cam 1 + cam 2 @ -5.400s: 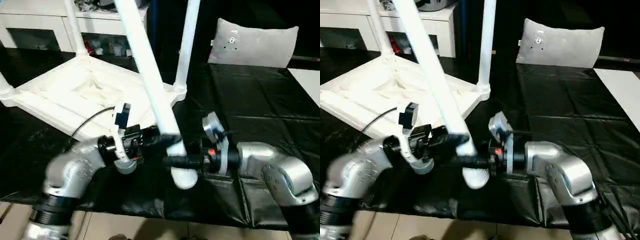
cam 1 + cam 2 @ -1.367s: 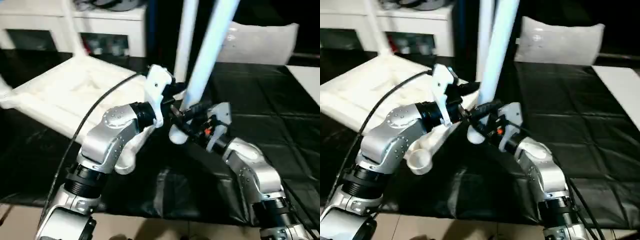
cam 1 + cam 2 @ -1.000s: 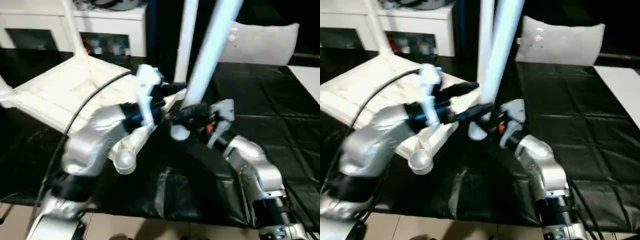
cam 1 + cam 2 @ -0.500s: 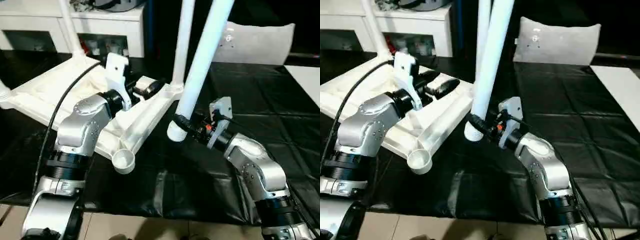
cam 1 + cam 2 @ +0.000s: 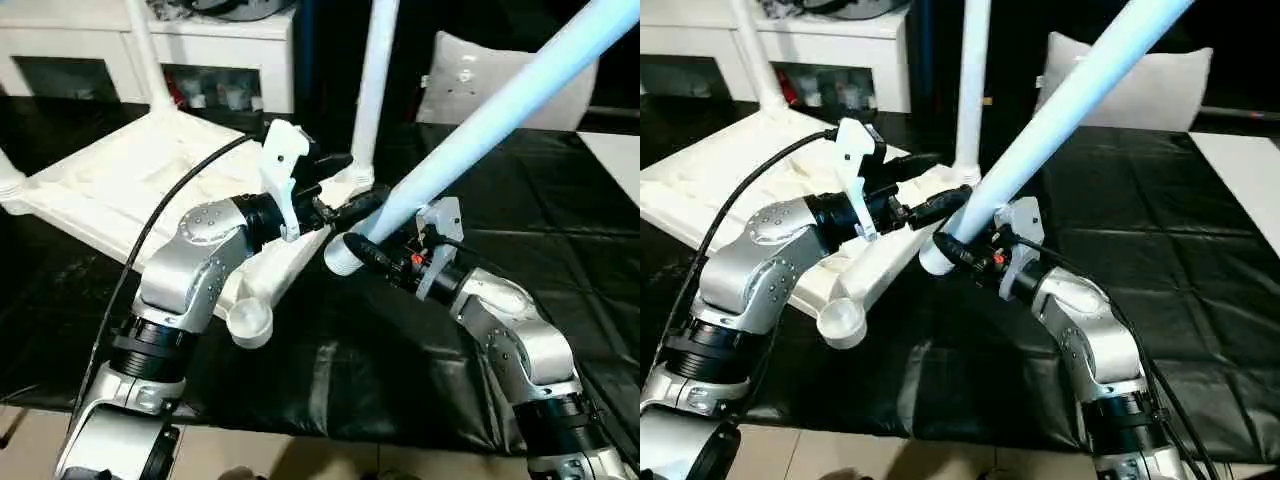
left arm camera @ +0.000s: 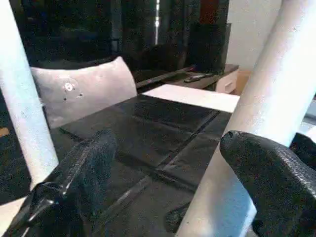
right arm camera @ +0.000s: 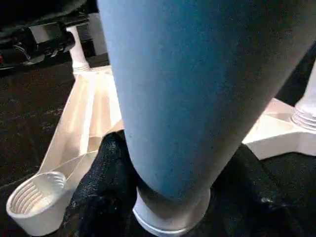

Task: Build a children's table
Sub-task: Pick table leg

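The children's table top (image 5: 130, 180) lies upside down on the black sheet, with white legs standing in its far corners (image 5: 372, 80) (image 5: 145, 55). Its near corner socket (image 5: 250, 322) is empty. My right gripper (image 5: 370, 250) is shut on a loose white leg (image 5: 480, 120) near its thick end, and the leg slants up to the right. In the right wrist view the black fingers (image 7: 103, 187) flank the leg (image 7: 187, 98). My left gripper (image 5: 365, 177) stands open beside the leg's lower part, over the table top's right edge; one of its fingers (image 6: 271, 168) is close to the leg (image 6: 256, 123).
A white cabinet (image 5: 150, 40) stands behind the table top. A grey pillow (image 5: 470, 70) lies at the back right on the black sheet (image 5: 540, 220). A flat white board (image 5: 615, 165) shows at the right edge. The sheet's front edge runs just before my arms.
The held leg has tipped from nearly upright to a slant toward the right. My left gripper has moved from over the table top to the leg's lower end, staying open.
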Controlling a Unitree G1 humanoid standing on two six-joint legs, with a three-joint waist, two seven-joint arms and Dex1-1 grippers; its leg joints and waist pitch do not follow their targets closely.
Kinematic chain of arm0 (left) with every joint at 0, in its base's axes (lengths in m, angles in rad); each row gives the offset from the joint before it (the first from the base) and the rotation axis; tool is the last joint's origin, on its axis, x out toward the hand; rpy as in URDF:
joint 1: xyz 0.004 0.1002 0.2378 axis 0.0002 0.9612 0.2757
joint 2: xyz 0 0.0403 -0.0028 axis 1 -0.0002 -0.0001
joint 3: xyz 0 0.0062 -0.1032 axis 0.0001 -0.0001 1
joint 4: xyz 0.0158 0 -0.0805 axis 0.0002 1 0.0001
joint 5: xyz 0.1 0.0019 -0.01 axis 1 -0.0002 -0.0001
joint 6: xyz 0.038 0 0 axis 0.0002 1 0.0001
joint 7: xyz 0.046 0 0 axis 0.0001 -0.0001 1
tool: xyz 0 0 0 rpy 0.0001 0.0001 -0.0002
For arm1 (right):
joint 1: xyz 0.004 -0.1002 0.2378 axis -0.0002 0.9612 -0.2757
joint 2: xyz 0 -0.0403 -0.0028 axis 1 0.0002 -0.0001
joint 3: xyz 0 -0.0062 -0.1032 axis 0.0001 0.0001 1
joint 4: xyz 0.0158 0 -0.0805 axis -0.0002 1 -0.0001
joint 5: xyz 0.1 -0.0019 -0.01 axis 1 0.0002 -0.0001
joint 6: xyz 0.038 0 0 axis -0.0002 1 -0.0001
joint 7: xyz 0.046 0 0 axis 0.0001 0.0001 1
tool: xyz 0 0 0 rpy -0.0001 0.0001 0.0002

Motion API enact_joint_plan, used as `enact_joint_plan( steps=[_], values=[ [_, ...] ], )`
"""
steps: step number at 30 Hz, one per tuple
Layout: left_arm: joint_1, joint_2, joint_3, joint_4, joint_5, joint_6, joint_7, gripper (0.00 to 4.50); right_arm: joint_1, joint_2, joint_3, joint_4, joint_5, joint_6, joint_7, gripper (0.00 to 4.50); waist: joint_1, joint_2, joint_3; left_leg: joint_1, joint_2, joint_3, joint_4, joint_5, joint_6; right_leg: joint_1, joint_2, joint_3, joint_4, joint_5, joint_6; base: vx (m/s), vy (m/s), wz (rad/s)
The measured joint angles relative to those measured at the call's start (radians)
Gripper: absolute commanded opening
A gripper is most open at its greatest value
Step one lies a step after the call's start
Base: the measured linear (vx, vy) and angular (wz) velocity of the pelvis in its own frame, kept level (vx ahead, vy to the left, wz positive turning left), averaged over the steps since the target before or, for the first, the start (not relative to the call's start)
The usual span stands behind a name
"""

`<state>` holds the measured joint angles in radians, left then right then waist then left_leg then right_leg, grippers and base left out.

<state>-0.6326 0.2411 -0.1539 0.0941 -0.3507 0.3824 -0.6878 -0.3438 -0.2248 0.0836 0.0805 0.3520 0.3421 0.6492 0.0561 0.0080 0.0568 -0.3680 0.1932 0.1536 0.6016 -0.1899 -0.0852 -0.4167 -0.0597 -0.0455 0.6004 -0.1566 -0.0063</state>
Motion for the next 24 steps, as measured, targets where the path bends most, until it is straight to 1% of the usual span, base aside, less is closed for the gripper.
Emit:
enact_joint_plan(
  steps=[3, 5, 6, 9, 11, 12, 14, 16, 18, 20, 21, 23, 24],
  values=[
    [0.001, 0.034, 0.003, 0.0, -0.003, 0.002, -0.013, 4.23, 0.0, 0.009, -0.003, 0.0, 0.003, 0.009, -0.025, 1.86, -0.003, 0.0, 0.0, 0.0, 0.0, 0.0, 0.0, 0.0, 0.0, 0.0, 0.0, 0.0, 0.001, 0.0, 0.0, 0.0, 0.0, 0.0],
    [0.02, 0.085, 0.018, -0.013, -0.018, 0.01, -0.052, 4.23, -0.001, 0.007, -0.023, 0.0, 0.011, 0.03, -0.035, 1.86, -0.005, 0.0, 0.0, 0.0, 0.0, 0.0, 0.0, 0.0, 0.0, 0.0, 0.0, 0.0, 0.001, 0.0, 0.0, 0.0, 0.0, 0.0],
    [0.04, 0.132, 0.027, -0.022, -0.026, 0.014, -0.085, 4.23, -0.001, 0.006, -0.04, 0.0, 0.012, 0.046, -0.045, 1.86, -0.007, 0.0, 0.0, 0.0, 0.0, -0.001, 0.0, 0.0, -0.001, 0.0, 0.0, 0.0, 0.001, 0.0, 0.0, 0.0, 0.0, 0.0],
    [0.082, 0.223, 0.038, -0.028, -0.025, 0.016, -0.163, 4.23, 0.0, 0.0, -0.074, 0.0, 0.009, 0.067, -0.096, 1.86, -0.004, 0.0, 0.0, 0.0, 0.0, 0.0, 0.0, 0.0, -0.001, -0.001, 0.0, 0.0, 0.001, 0.0, 0.0, 0.0, 0.0, 0.0],
    [0.104, 0.294, 0.022, -0.031, -0.004, 0.011, -0.234, 4.23, -0.005, 0.005, -0.081, 0.006, -0.006, 0.099, -0.156, 1.86, -0.002, 0.0, 0.0, 0.0, 0.0, 0.0, -0.001, 0.0, -0.001, -0.002, 0.0, 0.0, 0.001, 0.002, -0.005, 0.0, 0.0, 0.0],
    [0.116, 0.347, 0.008, -0.028, 0.017, 0.005, -0.282, 4.23, -0.006, 0.004, -0.083, 0.009, -0.01, 0.133, -0.174, 1.86, -0.003, 0.0, 0.0, 0.0, 0.0, 0.0, -0.002, 0.0, -0.001, -0.002, 0.0, 0.0, 0.001, 0.002, -0.005, 0.0, 0.0, 0.0],
    [0.119, 0.39, -0.003, -0.012, 0.041, -0.003, -0.326, 4.23, -0.006, -0.006, -0.084, 0.012, -0.01, 0.169, -0.186, 1.86, -0.001, 0.001, 0.0, 0.0, 0.0, 0.0, -0.003, 0.0, -0.001, -0.002, 0.0, 0.001, 0.001, 0.002, -0.005, 0.0, 0.0, 0.0],
    [0.124, 0.434, -0.022, 0.005, 0.065, -0.037, -0.374, 3.94, -0.006, -0.013, -0.072, 0.01, -0.023, 0.182, -0.187, 1.86, 0.003, 0.001, 0.0, 0.0, 0.0, 0.0, -0.003, 0.0, -0.001, -0.001, 0.0, 0.001, 0.001, 0.002, -0.005, 0.0, 0.0, 0.0],
    [0.125, 0.472, -0.043, 0.041, 0.096, -0.093, -0.415, 3.84, -0.006, -0.016, -0.065, 0.006, -0.045, 0.194, -0.194, 1.86, 0.003, 0.001, 0.0, 0.001, 0.0, 0.0, -0.003, 0.0, -0.001, -0.001, 0.0, 0.001, 0.001, 0.001, -0.004, 0.0, 0.0, 0.0],
    [0.125, 0.533, -0.082, 0.104, 0.146, -0.16, -0.467, 3.59, -0.004, -0.019, -0.054, -0.007, -0.045, 0.186, -0.178, 1.86, 0.001, 0.001, 0.0, 0.001, 0.0, 0.0, -0.003, 0.001, -0.001, -0.001, 0.0, 0.001, 0.001, -0.001, 0.001, 0.0, 0.0, 0.0],
    [0.124, 0.563, -0.101, 0.153, 0.181, -0.202, -0.499, 3.48, 0.003, -0.038, -0.044, -0.031, -0.036, 0.186, -0.146, 1.86, -0.001, 0.001, 0.001, 0.002, 0.0, 0.0, -0.003, 0.001, -0.002, -0.001, 0.0, 0.001, 0.001, -0.001, 0.001, 0.0, 0.0, 0.0],
    [0.123, 0.581, -0.112, 0.199, 0.212, -0.239, -0.524, 3.36, 0.005, -0.052, -0.042, -0.048, -0.031, 0.18, -0.126, 1.86, -0.001, 0.001, 0.0, 0.002, 0.0, 0.0, -0.003, 0.001, -0.002, -0.001, 0.0, 0.001, 0.001, -0.001, 0.001, 0.0, 0.0, 0.0],
    [0.122, 0.586, -0.121, 0.222, 0.231, -0.263, -0.539, 3.13, 0.006, -0.053, -0.044, -0.062, -0.03, 0.172, -0.118, 1.86, 0.0, 0.001, 0.0, 0.002, 0.0, 0.0, -0.003, 0.001, -0.002, -0.001, 0.0, 0.002, 0.001, -0.001, 0.001, 0.0, 0.0, 0.0]
  ],
)
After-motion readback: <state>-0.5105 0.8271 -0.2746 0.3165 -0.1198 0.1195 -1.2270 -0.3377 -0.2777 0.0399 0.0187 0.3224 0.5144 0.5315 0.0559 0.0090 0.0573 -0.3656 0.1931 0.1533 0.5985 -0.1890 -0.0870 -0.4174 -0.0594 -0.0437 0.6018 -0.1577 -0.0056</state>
